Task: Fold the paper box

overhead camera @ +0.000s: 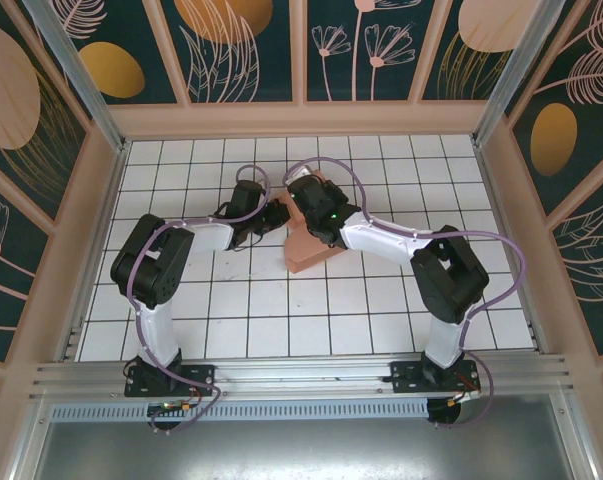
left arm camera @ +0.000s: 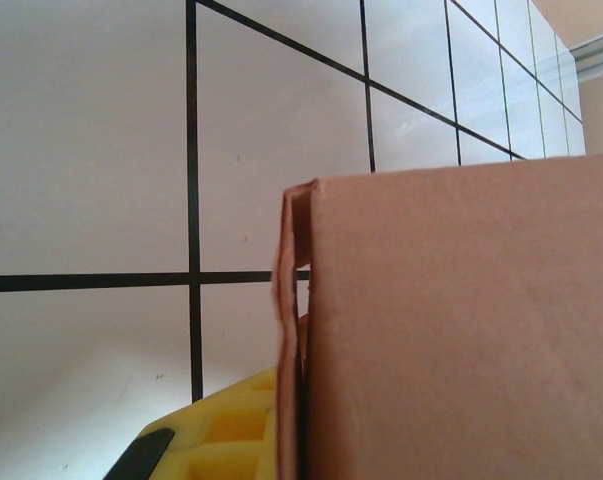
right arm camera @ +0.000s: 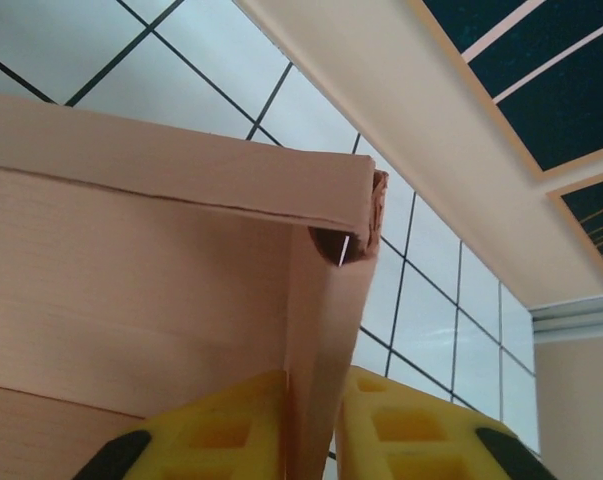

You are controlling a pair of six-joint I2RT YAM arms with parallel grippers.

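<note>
Salmon-pink paper box (overhead camera: 306, 250) sits mid-table, with bare tiles (overhead camera: 181, 310) open around it; my left gripper (overhead camera: 274, 218) and right gripper (overhead camera: 306, 192) meet at it. Left wrist: my closed pad (left arm camera: 231, 430) presses against its doubled wall edge. Right wrist: my fingers (right arm camera: 231, 425) straddle an upright wall below the corner.

- White tiled table (overhead camera: 271, 325) ruled with a black grid of lines.
- Dark teal wall panels (overhead camera: 376, 45) on three sides, printed with pale leaves, flowers and gold ovals.
- Peach-coloured frame (overhead camera: 301, 120) edging the panels.
- Aluminium rail (overhead camera: 301, 372) along the table's near edge.
- Soft, even light.
</note>
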